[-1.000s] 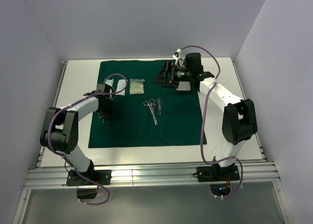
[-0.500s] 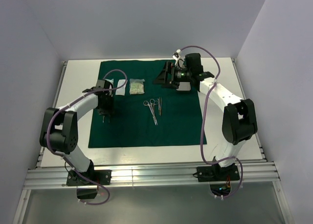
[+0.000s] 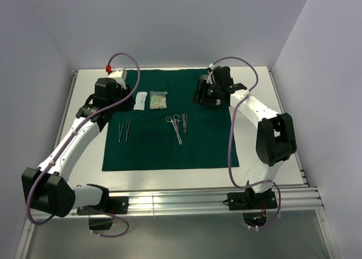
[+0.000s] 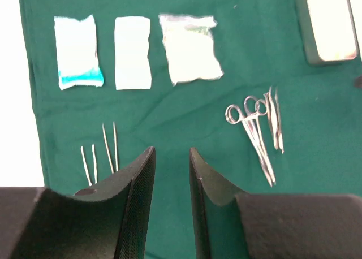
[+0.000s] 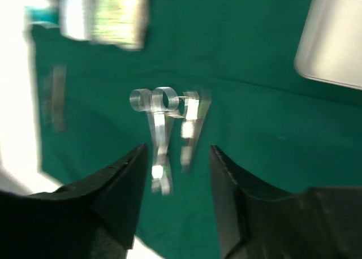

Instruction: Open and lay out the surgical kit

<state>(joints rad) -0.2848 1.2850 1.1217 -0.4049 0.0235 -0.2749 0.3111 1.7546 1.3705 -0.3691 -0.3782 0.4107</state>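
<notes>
- Cloth (image 4: 169, 106): spread flat, all items on it
- Packets (image 4: 132, 52): three in row, far left, apart from each other
- Tweezers (image 4: 110, 146): two pairs, side by side below packets
- Left gripper (image 4: 171, 151): narrow gap, empty, hovering just right of tweezers. Risk: low pass knocks tweezers askew or snags cloth
- Clamps (image 4: 254, 134): mid-cloth, bunched, touching slim pieces beside them
- Right gripper (image 5: 177, 149): jaws well apart, empty, above clamps; view blurred. Risk: pinch lifts several at once or catches cloth, dragging layout
- Tray (image 4: 330, 24): far right, apart from clamps
</notes>
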